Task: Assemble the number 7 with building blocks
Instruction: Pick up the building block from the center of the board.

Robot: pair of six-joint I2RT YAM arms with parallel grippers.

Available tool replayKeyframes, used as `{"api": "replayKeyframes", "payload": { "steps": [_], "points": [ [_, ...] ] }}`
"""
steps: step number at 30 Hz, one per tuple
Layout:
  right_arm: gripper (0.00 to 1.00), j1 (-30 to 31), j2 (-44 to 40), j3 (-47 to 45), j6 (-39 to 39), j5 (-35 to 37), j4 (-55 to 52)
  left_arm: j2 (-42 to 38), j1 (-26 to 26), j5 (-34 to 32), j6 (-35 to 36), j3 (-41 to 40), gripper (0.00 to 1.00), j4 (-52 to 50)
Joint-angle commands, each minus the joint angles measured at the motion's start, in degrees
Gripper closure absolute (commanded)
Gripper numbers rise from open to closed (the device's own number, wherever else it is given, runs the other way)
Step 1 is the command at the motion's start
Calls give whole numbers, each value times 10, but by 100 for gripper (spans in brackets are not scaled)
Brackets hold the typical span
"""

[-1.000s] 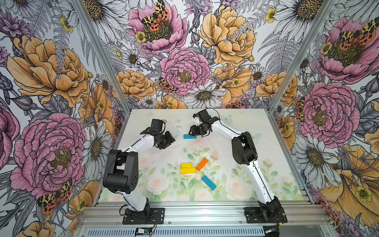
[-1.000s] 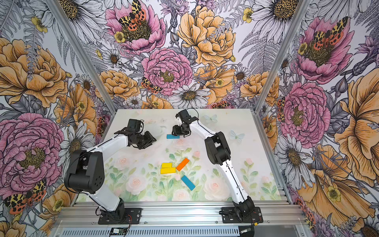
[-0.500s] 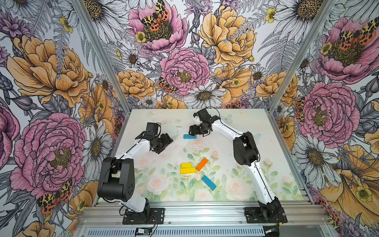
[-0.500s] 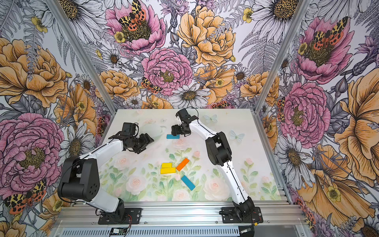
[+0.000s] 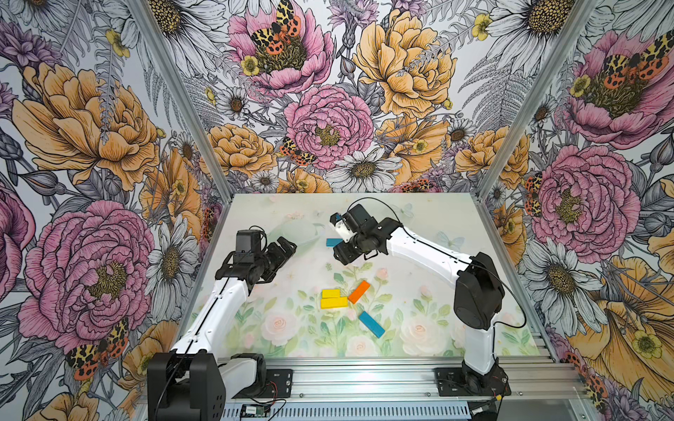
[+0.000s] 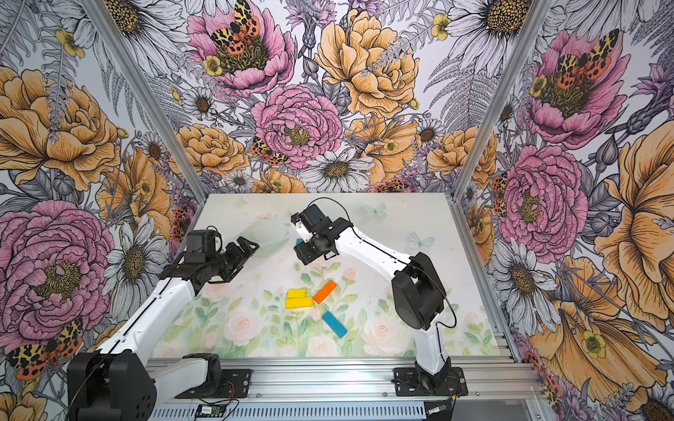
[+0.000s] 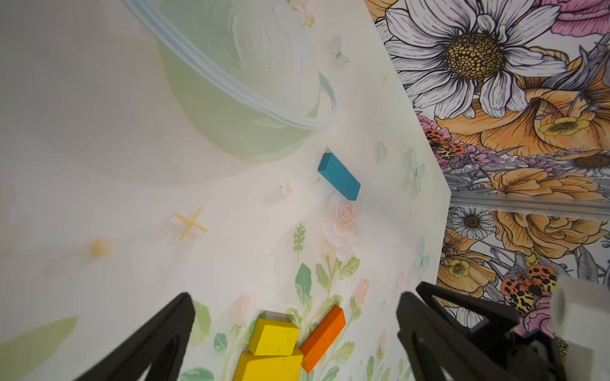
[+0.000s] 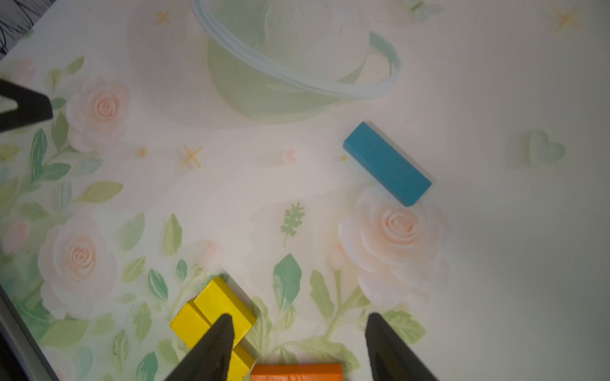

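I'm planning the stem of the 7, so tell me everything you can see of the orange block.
The orange block is a small rectangular bar, plain matte, seemingly painted wood. It lies flat on the table, slanted. Its lower end meets, or almost meets, the corner of the longer yellow block. Nothing grips it.
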Motion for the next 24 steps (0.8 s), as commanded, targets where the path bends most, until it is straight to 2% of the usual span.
{"api": "replayKeyframes", "payload": {
  "steps": [1, 3, 5, 7, 11, 15, 18, 21, 24],
  "points": [
    [46, 34, 15, -6, 4, 21, -29, 36, -13, -13, 42, 3, 1, -63],
    [46, 57, 24, 11, 16, 22, -40, 54, -25, -1, 44, 2, 1, -63],
    [41, 81, 37, 36, 27, 37, -62, 60, -40, 13, 41, -1, 1, -69],
    [35, 101, 57, 67, 38, 46, -93, 46, -58, 20, 33, -10, 1, -76],
    [28, 107, 80, 60, 51, 63, -97, -3, -66, 9, 23, -54, 1, -76],
    [28, 114, 94, 49, 26, 78, -97, -62, -50, 36, 6, -98, 1, -83],
    [28, 115, 92, 38, 7, 92, -96, -109, -36, 9, 23, -96, 1, -129],
    [28, 111, 96, 34, -7, 86, -95, -107, 11, 6, 52, -94, 1, -172],
    [28, 107, 104, 34, -16, 68, -95, -77, 27, 21, 49, -93, 1, -172]
  ]
}}
